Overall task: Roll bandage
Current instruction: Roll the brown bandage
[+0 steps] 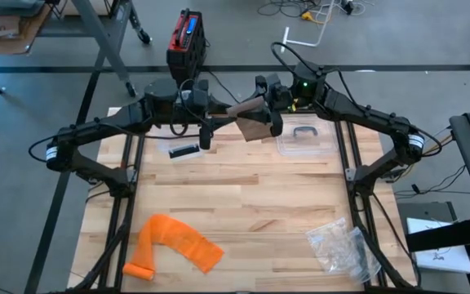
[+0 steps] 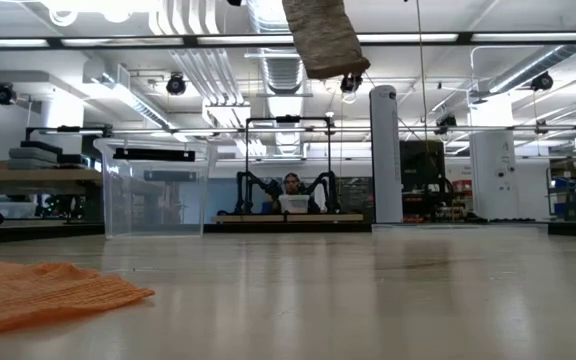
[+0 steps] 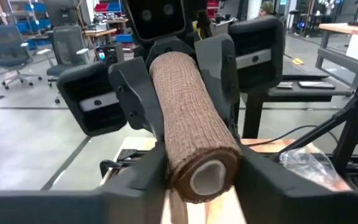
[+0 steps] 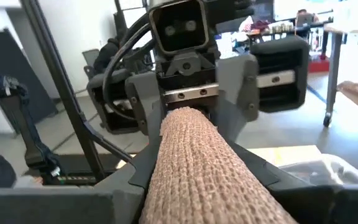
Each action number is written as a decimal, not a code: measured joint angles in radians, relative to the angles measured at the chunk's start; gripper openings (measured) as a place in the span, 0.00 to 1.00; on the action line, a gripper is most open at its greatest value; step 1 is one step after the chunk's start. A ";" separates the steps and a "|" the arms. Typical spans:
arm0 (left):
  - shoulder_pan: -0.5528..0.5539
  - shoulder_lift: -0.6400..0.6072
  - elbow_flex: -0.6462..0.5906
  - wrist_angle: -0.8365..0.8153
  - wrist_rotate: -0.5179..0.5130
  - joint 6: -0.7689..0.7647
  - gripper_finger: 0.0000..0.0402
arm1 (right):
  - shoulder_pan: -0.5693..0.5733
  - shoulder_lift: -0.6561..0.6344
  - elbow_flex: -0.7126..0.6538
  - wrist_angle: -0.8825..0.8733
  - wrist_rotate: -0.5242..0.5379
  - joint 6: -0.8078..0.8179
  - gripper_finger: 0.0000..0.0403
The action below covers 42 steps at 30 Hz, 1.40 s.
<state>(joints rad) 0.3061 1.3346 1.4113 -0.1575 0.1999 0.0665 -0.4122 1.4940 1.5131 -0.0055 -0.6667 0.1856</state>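
The bandage roll [image 1: 249,115] is held in the air above the table's far edge, spanning the two grippers. The right gripper [image 1: 269,104] is clamped on one end; the left gripper [image 1: 208,124] has its fingers part-closed about the other end [image 3: 205,177]. Judged step: mid-roll hand-over. Next, one gripper must hold firm while the other turns.

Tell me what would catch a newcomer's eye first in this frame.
The brown bandage roll, held in the air between both arms at the table's far edge: the left end effector clamps one end, the right end effector the other. Next, the orange cloth lying crumpled at the near left. A crinkled clear bag sits at the near right.
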 joint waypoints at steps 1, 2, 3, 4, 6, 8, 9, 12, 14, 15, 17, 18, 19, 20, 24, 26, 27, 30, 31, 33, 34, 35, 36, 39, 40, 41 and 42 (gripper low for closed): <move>0.000 0.000 0.000 0.000 0.000 0.008 0.30 | 0.000 0.000 0.000 0.000 0.000 0.026 0.33; 0.000 0.000 0.000 -0.001 -0.003 0.017 0.25 | 0.000 0.000 0.000 0.000 0.000 0.062 0.34; 0.000 0.000 0.000 -0.003 -0.009 0.027 0.20 | 0.000 0.000 0.000 0.001 -0.001 0.103 0.35; 0.000 0.000 0.000 -0.004 -0.015 0.038 0.15 | 0.000 0.000 0.000 0.003 0.000 0.146 0.37; 0.000 0.000 0.000 -0.006 -0.028 0.064 0.09 | 0.000 0.000 0.000 0.006 0.000 0.245 0.42; 0.000 -0.001 0.000 -0.012 -0.031 0.085 0.08 | 0.000 0.000 0.000 0.006 0.001 0.345 0.47; 0.000 -0.001 0.000 -0.013 -0.033 0.091 0.08 | -0.001 0.000 0.000 0.007 0.005 0.392 0.50; 0.000 0.000 0.000 -0.013 -0.051 0.105 0.12 | -0.001 0.000 0.000 0.010 0.024 0.521 0.57; 0.000 0.000 0.000 -0.020 -0.087 0.117 0.18 | -0.002 0.000 0.000 -0.002 0.046 0.586 0.61; 0.000 0.000 0.000 -0.025 -0.100 0.130 0.20 | -0.002 0.000 0.000 -0.008 0.057 0.610 0.63; 0.000 0.000 -0.001 -0.034 -0.111 0.150 0.23 | -0.002 0.000 0.000 -0.021 0.069 0.640 0.66; 0.000 -0.003 -0.001 -0.039 -0.113 0.156 0.23 | -0.005 0.000 0.000 -0.025 0.069 0.652 0.67; 0.000 -0.005 -0.001 -0.042 -0.114 0.162 0.23 | -0.008 0.000 0.000 -0.029 0.066 0.664 0.68; 0.000 -0.008 -0.001 -0.042 -0.117 0.166 0.23 | -0.013 0.000 0.000 -0.038 0.063 0.677 0.69; 0.000 -0.032 -0.001 -0.027 -0.142 0.169 0.18 | -0.026 0.000 0.000 -0.092 0.049 0.691 0.70; -0.001 -0.036 0.000 -0.027 -0.137 0.179 0.17 | -0.027 0.000 0.000 -0.104 0.054 0.690 0.70; -0.002 -0.036 0.000 -0.030 -0.132 0.184 0.16 | -0.029 0.000 0.000 -0.097 0.059 0.689 0.70; -0.002 -0.034 0.000 -0.036 -0.127 0.187 0.16 | -0.028 0.000 0.000 -0.069 0.083 0.687 0.68; -0.002 -0.034 0.000 -0.036 -0.126 0.188 0.16 | -0.027 0.000 0.000 -0.062 0.085 0.692 0.68; -0.002 -0.034 0.000 -0.036 -0.124 0.200 0.17 | -0.030 0.000 0.000 -0.062 0.088 0.702 0.67; -0.003 -0.034 0.000 -0.037 -0.123 0.209 0.18 | -0.032 0.000 0.000 -0.063 0.087 0.709 0.66; -0.005 -0.033 0.000 -0.038 -0.124 0.215 0.18 | -0.033 0.000 0.000 -0.065 0.085 0.715 0.66; -0.005 -0.033 0.000 -0.037 -0.123 0.222 0.18 | -0.033 0.000 0.000 -0.064 0.086 0.722 0.66; -0.005 -0.033 -0.004 -0.033 -0.121 0.250 0.18 | -0.033 0.000 0.000 -0.064 0.087 0.735 0.67; -0.005 -0.033 -0.007 -0.028 -0.120 0.253 0.17 | -0.033 0.000 0.000 -0.065 0.088 0.735 0.67; -0.005 -0.033 -0.011 -0.023 -0.119 0.254 0.17 | -0.033 0.000 0.000 -0.065 0.088 0.736 0.68; -0.005 -0.033 -0.013 -0.018 -0.118 0.255 0.17 | -0.033 0.000 0.000 -0.065 0.089 0.736 0.68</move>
<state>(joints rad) 0.3012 1.3014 1.3983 -0.1756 0.0823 0.3210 -0.4450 1.4940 1.5131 -0.0707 -0.5777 0.9218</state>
